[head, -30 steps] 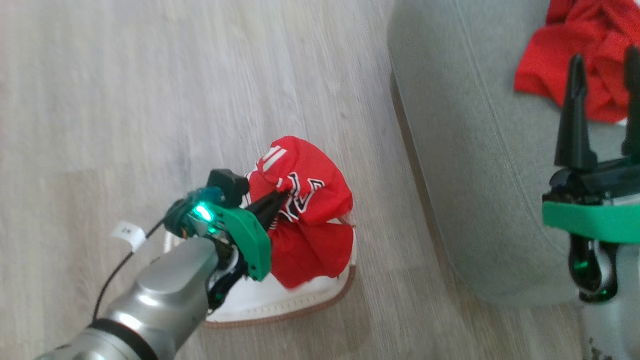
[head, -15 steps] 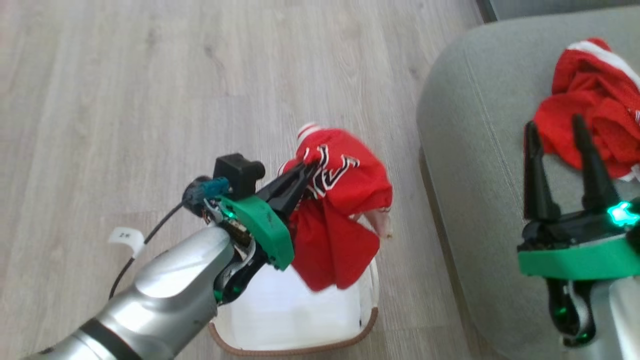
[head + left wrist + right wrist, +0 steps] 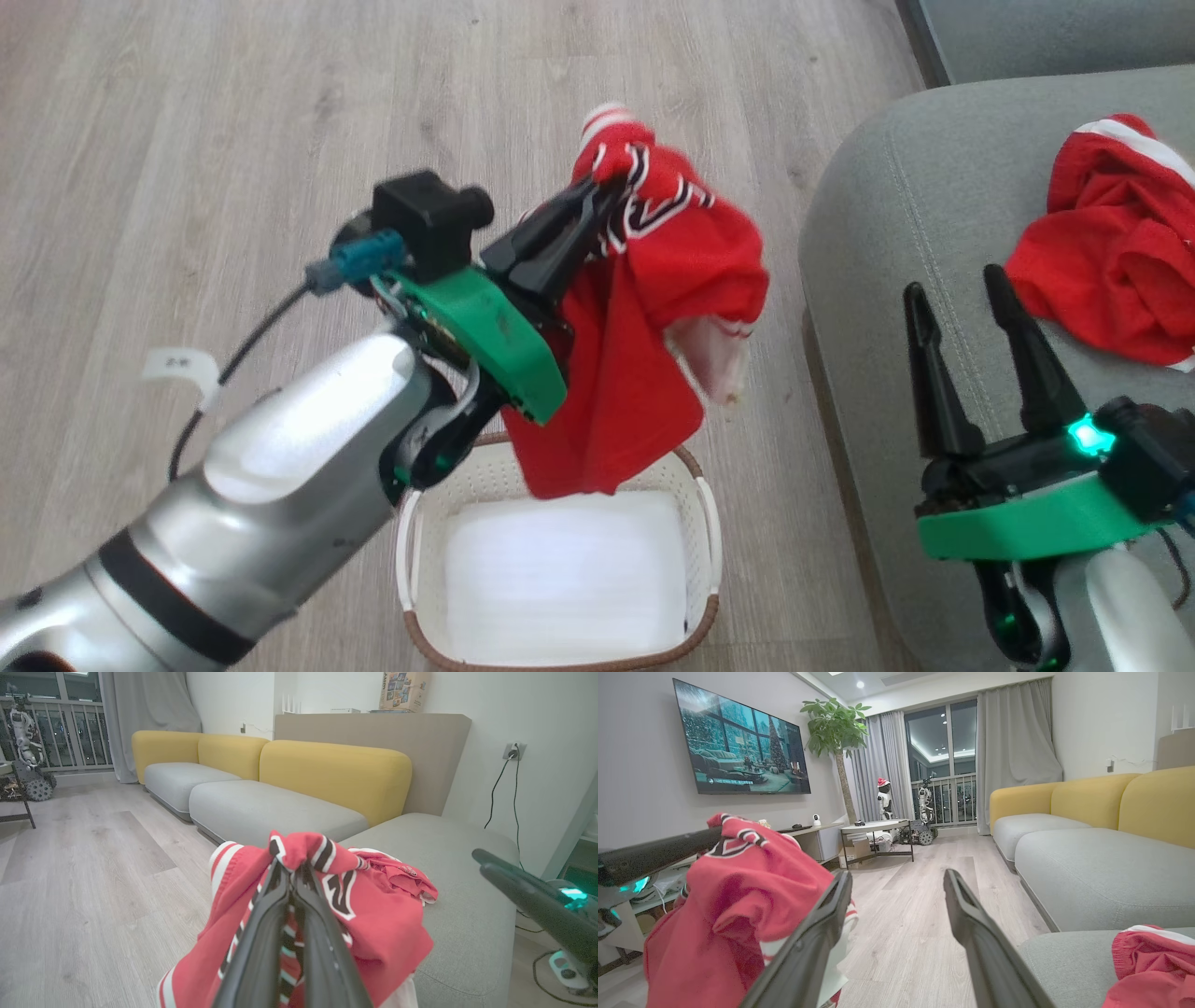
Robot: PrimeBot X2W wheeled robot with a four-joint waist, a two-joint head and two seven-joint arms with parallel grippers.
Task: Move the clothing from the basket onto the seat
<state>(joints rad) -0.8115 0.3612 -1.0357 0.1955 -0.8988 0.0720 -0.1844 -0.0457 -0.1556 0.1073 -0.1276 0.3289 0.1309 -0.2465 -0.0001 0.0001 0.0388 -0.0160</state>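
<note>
Red and soft, the thin sports jersey with white stripe trim and black-and-white lettering [image 3: 672, 280] hangs from our left end effector [image 3: 602, 191], whose jaws are clenched on a bunched fold beside the lettering. The cloth droops above the small oval cream-white plastic basket with perforated walls and a brown rim [image 3: 712, 527], its lowest fold over the far rim in the head view. Our right end effector [image 3: 952, 285] stands released, jaws spread, near the edge of the large grey fabric-upholstered seat cushion [image 3: 887, 205], where a second red jersey [image 3: 1111, 280] lies crumpled. We judge the garment light, limp and apt to slide or snag on the rim, so a pinch on a gathered bunch, as here, seems the surest hold; a single layer might slip free. Next we would grip it with our right end effector too, then open the left.
</note>
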